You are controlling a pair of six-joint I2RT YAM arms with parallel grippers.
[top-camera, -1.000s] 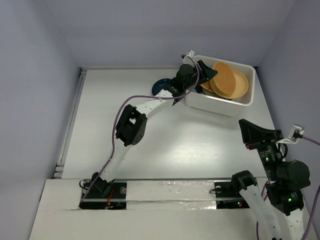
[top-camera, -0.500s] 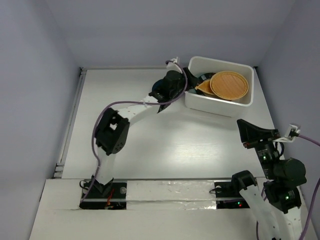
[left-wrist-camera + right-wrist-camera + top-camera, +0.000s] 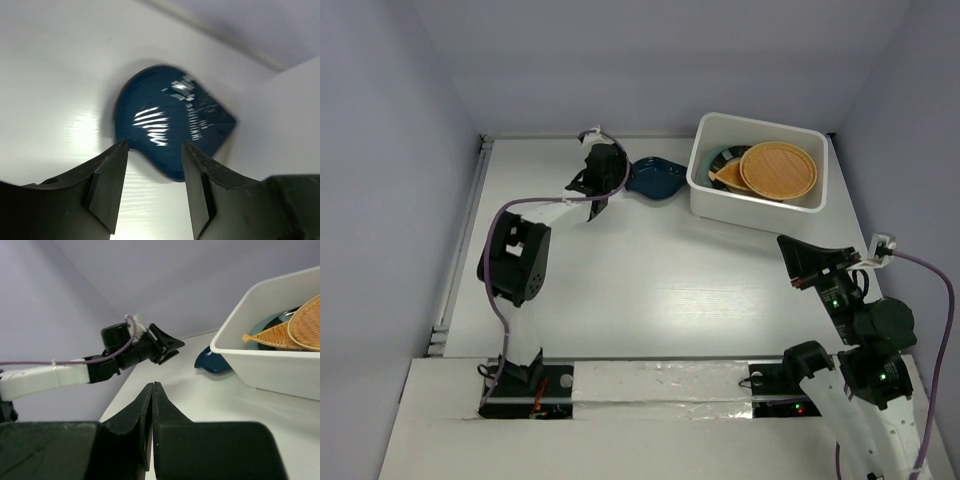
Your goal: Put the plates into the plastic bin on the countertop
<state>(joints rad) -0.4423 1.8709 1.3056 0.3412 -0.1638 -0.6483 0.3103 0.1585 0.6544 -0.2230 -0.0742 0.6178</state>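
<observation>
The navy plate (image 3: 655,177) lies on the countertop (image 3: 650,290), just left of the white plastic bin (image 3: 720,205). My left gripper (image 3: 617,175) is open and empty, just left of the navy plate. In the left wrist view the plate (image 3: 170,120) lies just beyond the open gripper (image 3: 155,155). The bin holds a woven orange round plate (image 3: 778,168), a yellow woven scoop (image 3: 725,177) and a grey-green plate (image 3: 725,158). My right gripper (image 3: 786,245) is shut and empty over the near right of the countertop; it also shows in the right wrist view (image 3: 152,387).
Grey-lilac walls close in the countertop on three sides. The bin wall (image 3: 280,120) stands right beside the navy plate. The right wrist view shows the left gripper (image 3: 161,346), the navy plate (image 3: 212,361) and the bin (image 3: 265,365).
My left gripper has drawn out of the bin and swung left past the navy plate, now open beside it. The plates in the bin have settled flatter. The right arm has shifted slightly left.
</observation>
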